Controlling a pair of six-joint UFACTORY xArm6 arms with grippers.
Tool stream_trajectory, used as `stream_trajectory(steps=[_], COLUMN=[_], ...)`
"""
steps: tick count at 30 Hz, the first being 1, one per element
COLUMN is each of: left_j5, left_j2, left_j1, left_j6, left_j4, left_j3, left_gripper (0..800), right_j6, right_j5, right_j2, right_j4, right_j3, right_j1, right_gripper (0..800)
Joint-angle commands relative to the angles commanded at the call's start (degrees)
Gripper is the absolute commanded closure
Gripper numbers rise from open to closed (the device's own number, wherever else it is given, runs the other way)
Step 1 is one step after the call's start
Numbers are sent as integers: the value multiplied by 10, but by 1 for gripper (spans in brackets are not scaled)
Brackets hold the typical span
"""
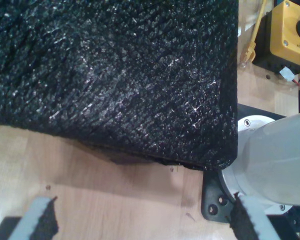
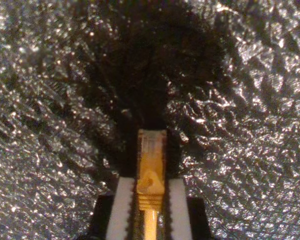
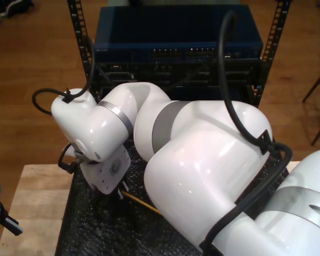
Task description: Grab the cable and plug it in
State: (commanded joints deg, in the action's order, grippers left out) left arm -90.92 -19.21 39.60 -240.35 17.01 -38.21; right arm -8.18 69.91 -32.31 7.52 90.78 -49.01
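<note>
The cable [image 2: 150, 165] is orange-yellow, and its clear plug points forward from between the white pads [image 2: 121, 207] of my second gripper [image 2: 148, 192], which is shut on it just above the black foam mat [image 2: 250, 150]. In the exterior view this gripper [image 3: 109, 191] hangs low over the mat [image 3: 96, 229], and the cable [image 3: 140, 203] trails back under the big white arm. My first gripper [image 1: 144, 207] stands open over bare wood beside the mat's edge [image 1: 140, 100], with nothing between its fingers.
A blue rack unit [image 3: 178, 40] with rows of ports stands behind the table. A yellow box with a red button [image 1: 292, 30], another yellow cable end [image 1: 250, 50] and a white arm base [image 1: 275, 155] lie past the mat. The wooden tabletop [image 3: 37, 197] shows at the exterior view's left.
</note>
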Motion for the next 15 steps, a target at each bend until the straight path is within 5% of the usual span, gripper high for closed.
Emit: stream_trajectory(steps=[9,15], left_j5=[0,-1], left_j2=[0,0], left_j1=[0,0], left_j6=[0,0], left_j4=[0,0], left_j3=[0,0], left_gripper=[0,0], right_j6=[-21,-149], right_j5=[-1,-4], right_j2=[5,53], right_j4=[23,18], right_j3=[2,14], right_j1=[1,3], right_gripper=[796,797])
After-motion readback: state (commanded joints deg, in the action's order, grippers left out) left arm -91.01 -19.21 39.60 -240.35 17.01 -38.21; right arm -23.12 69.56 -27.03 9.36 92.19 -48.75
